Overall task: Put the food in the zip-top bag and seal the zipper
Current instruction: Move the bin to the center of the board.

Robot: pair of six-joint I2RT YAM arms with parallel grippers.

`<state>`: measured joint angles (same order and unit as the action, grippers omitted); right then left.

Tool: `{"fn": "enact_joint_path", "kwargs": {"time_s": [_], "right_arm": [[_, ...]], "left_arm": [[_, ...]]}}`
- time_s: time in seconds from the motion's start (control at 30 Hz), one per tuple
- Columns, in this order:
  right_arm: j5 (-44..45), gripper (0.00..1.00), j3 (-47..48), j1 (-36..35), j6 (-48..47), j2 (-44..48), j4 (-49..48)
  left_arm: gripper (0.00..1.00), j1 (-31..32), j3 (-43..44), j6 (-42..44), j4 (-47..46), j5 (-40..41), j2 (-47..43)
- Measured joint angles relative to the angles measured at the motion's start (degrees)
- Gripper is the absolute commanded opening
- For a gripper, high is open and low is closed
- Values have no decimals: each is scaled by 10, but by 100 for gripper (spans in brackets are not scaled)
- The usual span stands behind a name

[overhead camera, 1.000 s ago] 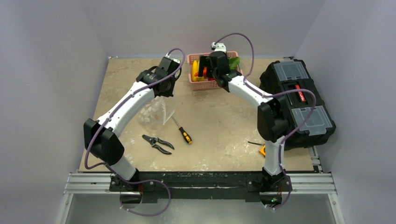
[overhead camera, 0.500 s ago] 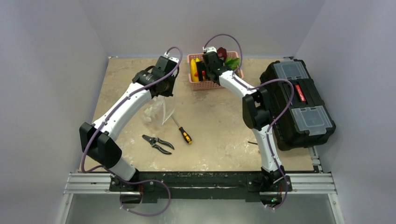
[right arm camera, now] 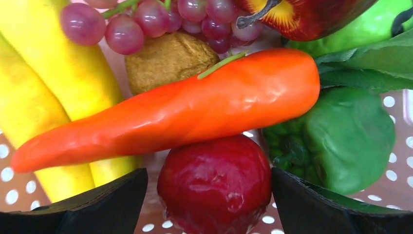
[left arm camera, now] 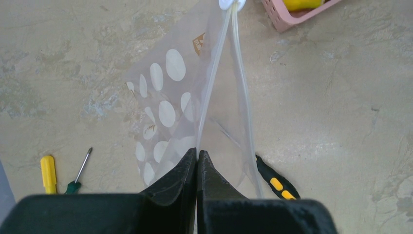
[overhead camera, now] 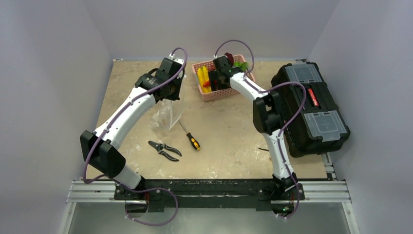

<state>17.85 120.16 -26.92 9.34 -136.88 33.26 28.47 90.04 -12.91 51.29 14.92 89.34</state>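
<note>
My left gripper is shut on the mouth edge of the zip-top bag, clear with white dots, and holds it hanging above the table. The zipper runs away from the jaws as two separate strips, so the mouth gapes. In the top view the bag hangs under my left gripper. My right gripper is open inside the pink basket, its fingers on either side of a round red fruit. An orange carrot lies across it, beside a green pepper, yellow pieces and purple grapes.
A black toolbox fills the right side. Pliers and a black-and-yellow screwdriver lie below the bag. A small yellow-handled screwdriver shows in the left wrist view. A red apple and a brown piece are also in the basket.
My right gripper has gone down into the basket among the food, and the basket has turned and shifted a little. My left arm has lifted the bag slightly.
</note>
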Motion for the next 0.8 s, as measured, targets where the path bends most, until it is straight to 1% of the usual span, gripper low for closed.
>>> {"fn": "enact_joint_path", "kwargs": {"time_s": [0.1,0.17,0.33,0.47,0.6,0.7,0.8], "right_arm": [[-9,99,-25,0,0,10,13],[-10,99,-59,-1,1,29,19],[-23,98,-202,-1,9,122,14],[-39,98,-323,-2,18,211,-11],[-45,98,-410,-6,31,285,-45],[-49,99,-444,-8,40,325,-68],[-49,99,-452,-8,50,350,-85]], "left_arm": [[0,-1,0,0,-1,-2,-1],[0,-2,0,0,-1,-6,-1],[0,-3,0,0,-2,-12,-1],[0,-3,0,-3,-2,-28,-1],[0,-3,0,-12,-2,-45,1],[0,-3,0,-16,-2,-61,6],[0,-3,0,-18,-2,-72,11]]}}
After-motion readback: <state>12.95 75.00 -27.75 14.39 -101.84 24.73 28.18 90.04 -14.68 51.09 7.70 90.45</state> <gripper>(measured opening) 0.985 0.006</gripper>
